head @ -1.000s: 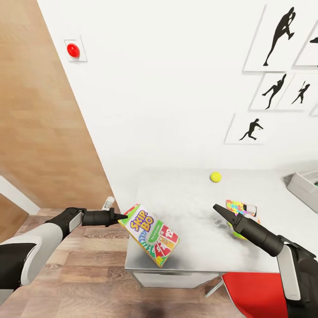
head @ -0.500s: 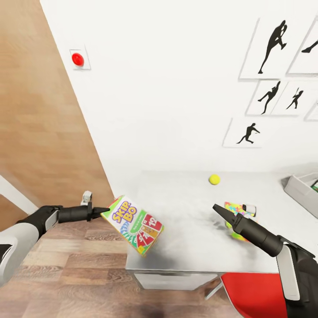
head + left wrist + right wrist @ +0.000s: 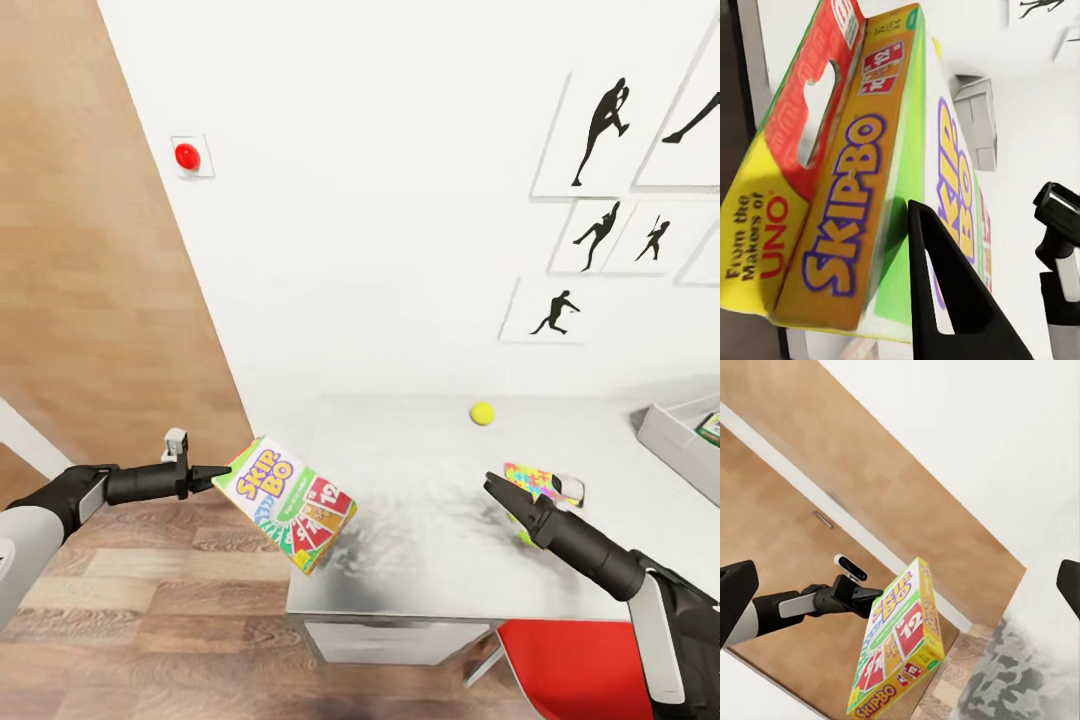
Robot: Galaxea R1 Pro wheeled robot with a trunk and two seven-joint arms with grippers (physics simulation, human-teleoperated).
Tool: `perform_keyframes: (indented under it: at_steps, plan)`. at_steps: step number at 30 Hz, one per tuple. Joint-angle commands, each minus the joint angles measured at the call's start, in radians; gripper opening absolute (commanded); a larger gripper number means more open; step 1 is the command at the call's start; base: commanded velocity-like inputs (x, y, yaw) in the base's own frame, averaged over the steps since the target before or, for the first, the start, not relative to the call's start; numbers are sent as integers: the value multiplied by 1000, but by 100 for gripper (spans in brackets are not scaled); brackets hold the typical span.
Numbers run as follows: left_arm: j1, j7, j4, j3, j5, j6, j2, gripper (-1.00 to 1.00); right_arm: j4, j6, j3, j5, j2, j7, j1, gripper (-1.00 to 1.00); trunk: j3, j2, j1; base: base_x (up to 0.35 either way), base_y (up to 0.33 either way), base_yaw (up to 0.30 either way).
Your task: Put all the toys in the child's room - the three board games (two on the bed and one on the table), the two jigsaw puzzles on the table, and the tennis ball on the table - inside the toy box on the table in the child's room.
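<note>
Holding that Skip-Bo board game [image 3: 288,502] by one corner like you are, you've got a floppy load, so take it slow. Your left gripper [image 3: 218,476] is pinched shut on the box's near end, and the box hangs tilted out past the left edge of the table [image 3: 420,470], partly over the wood floor [image 3: 150,620]. In the left wrist view you can see one dark finger [image 3: 945,300] lying flat across the green face of the box, so the grip looks like a thin edge pinch, not much bite.

The toy box [image 3: 680,440] is way over at the far right end of the table, well apart from where you are. I'd say you need to carry the game across the whole tabletop, keeping it level-ish so it doesn't swing and slip out.

Watch the tennis ball [image 3: 482,413] and the jigsaw puzzle [image 3: 545,483] on the way. Your right gripper [image 3: 497,490] hovers just beside the puzzle, fingers wide apart, with nothing in it. Probably worth moving it out of the path, or letting it steady the box before you lower it into the tray.
</note>
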State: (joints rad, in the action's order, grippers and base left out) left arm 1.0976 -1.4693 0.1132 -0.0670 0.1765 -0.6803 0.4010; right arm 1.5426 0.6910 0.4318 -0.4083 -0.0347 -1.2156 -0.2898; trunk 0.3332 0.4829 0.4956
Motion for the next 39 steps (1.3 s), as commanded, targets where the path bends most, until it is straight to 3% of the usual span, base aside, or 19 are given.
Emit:
perform_keyframes:
  at_steps: [1, 12, 19, 39]
  plan:
    - [1, -4, 0, -7, 6, -11, 1, -100, 0, 4, 0, -3, 0, -2, -1, 100, -3, -6, -3, 0, 0, 0]
    - [1, -18, 0, -8, 5, -13, 14, -100, -1, -45, -2, 3, 1, -5, 0, 100, -56, -83, -46, 0, 0, 0]
    - [1, -85, 0, -13, 1, -18, 21, -100, -1, -45, -2, 3, 1, -3, 0, 100, -68, -83, -46, 0, 0, 0]
    - [1, -94, 0, -17, 0, -17, 18, -100, 1, -45, -2, 4, 1, -9, 0, 100, -101, -83, -46, 0, 0, 0]
